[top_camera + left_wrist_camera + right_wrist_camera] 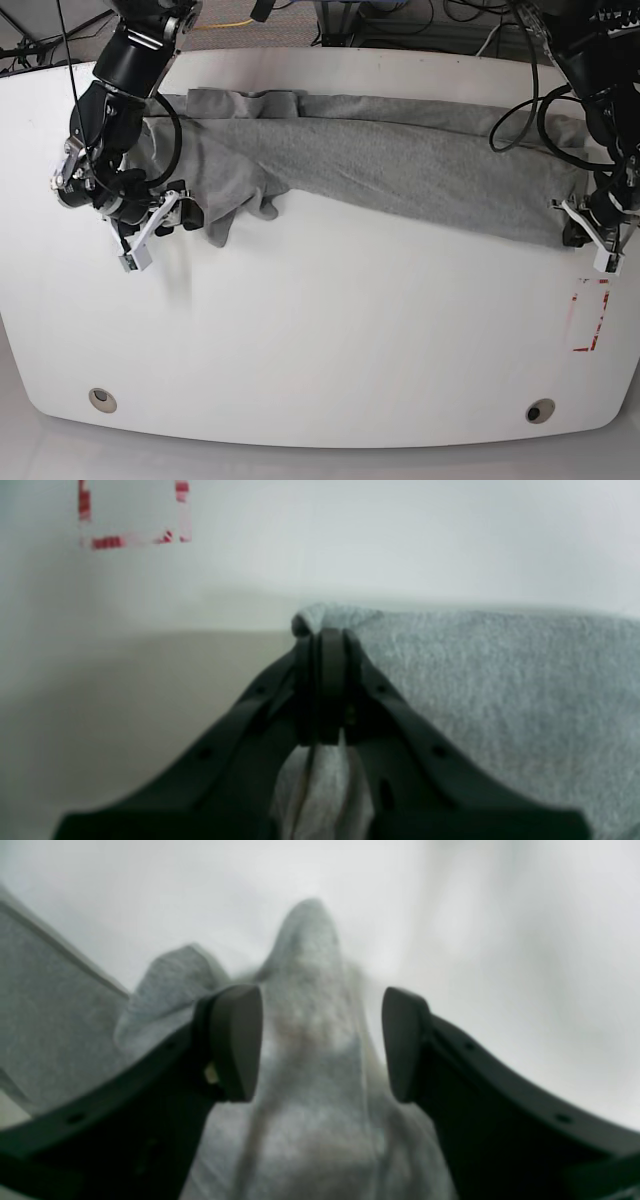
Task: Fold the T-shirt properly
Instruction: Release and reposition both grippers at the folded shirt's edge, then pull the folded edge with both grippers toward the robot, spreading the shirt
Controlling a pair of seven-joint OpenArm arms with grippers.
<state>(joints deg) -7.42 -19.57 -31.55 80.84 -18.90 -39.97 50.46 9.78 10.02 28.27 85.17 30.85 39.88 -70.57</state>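
White table [320, 340]. My left gripper [325, 645] is clamped on the T-shirt [400, 165] corner; right gripper [320, 1040] straddles a ridge, unclosed. Lifting now risks uneven stretch.

I'm seeing a robotics lab: white counter [320, 340], red tape marker [588, 315], cables [420, 20] and carpet behind it.

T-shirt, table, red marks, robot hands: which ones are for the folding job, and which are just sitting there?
For the job:
T-shirt
left gripper, pinching the shirt's corner
right gripper, open around a bunched sleeve

Just there:
white table
red tape rectangle
cables
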